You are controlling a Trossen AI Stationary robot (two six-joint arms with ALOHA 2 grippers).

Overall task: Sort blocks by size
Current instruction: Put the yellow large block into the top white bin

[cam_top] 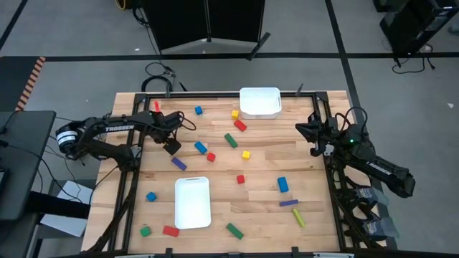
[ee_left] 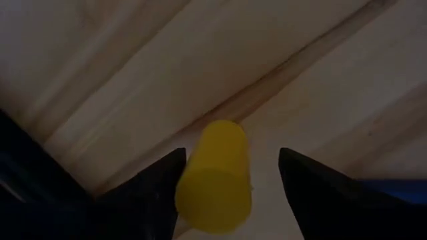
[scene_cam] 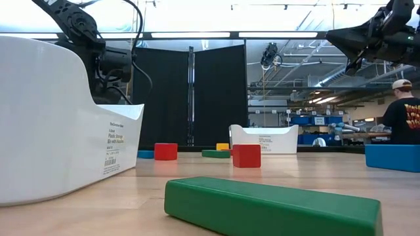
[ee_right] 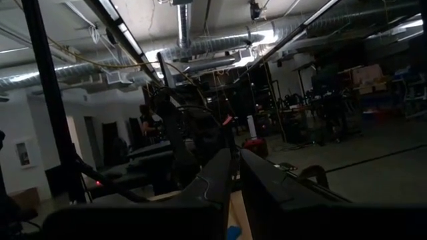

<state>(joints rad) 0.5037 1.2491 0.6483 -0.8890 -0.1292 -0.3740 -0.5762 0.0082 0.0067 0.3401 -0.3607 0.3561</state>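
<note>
Coloured blocks lie scattered on the wooden table (cam_top: 215,172): a red bar (cam_top: 156,106), a blue bar (cam_top: 200,147), a purple bar (cam_top: 178,163), a green bar (cam_top: 234,230) and little cubes such as the yellow one (cam_top: 246,154). My left gripper (cam_top: 172,145) is low over the table's left part, open. A yellow block (ee_left: 217,177) lies on the wood between its fingers and is hidden under the gripper in the high view. My right gripper (cam_top: 303,129) is raised at the table's right edge, shut and empty, and also shows in the low view (scene_cam: 344,36). My left gripper comes from above with one finger on either side of the yellow block. A gap shows between the block and one finger (ee_left: 313,190). The other finger (ee_left: 157,193) lies close against the block's side (ee_left: 190,180); I cannot tell whether it touches.
One white tray (cam_top: 259,102) stands at the far edge and another (cam_top: 193,202) near the front left. A blue bar (cam_top: 282,184), a purple bar (cam_top: 289,203) and a yellow bar (cam_top: 299,218) lie at the right. A person (scene_cam: 403,111) is in the room behind.
</note>
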